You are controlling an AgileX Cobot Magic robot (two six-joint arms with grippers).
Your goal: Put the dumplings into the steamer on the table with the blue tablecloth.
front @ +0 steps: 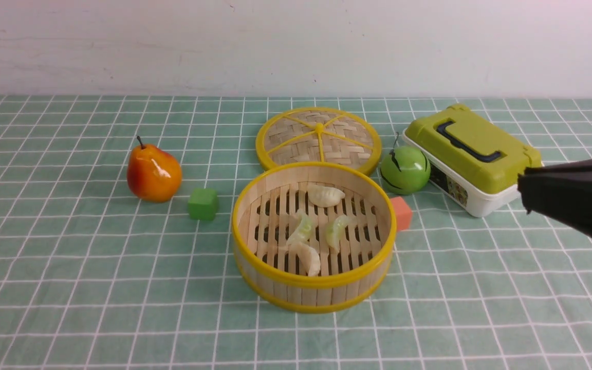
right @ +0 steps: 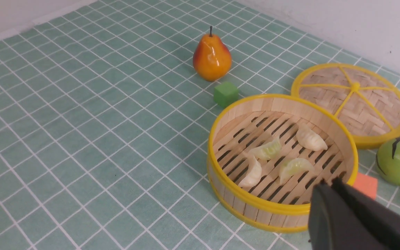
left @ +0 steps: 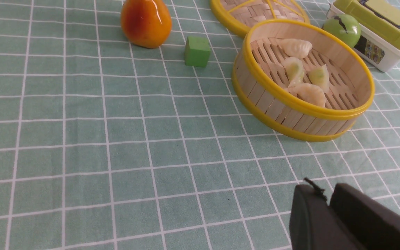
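All four dumplings (front: 325, 195) sit in the steamer (front: 312, 280) on the table (front: 95, 267). Left gripper (left: 329, 196) shows only in its wrist view, pressed together, empty; right gripper (right: 328, 185) same, but shows in the front view too. Orange cube (front: 402, 213) just right of the steamer, hidden from left wrist view.

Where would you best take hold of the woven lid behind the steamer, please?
Probably by the yellow knob at the centre of the lid, from straight above: it lies flat on the cloth, and the steamer crowds its near rim.
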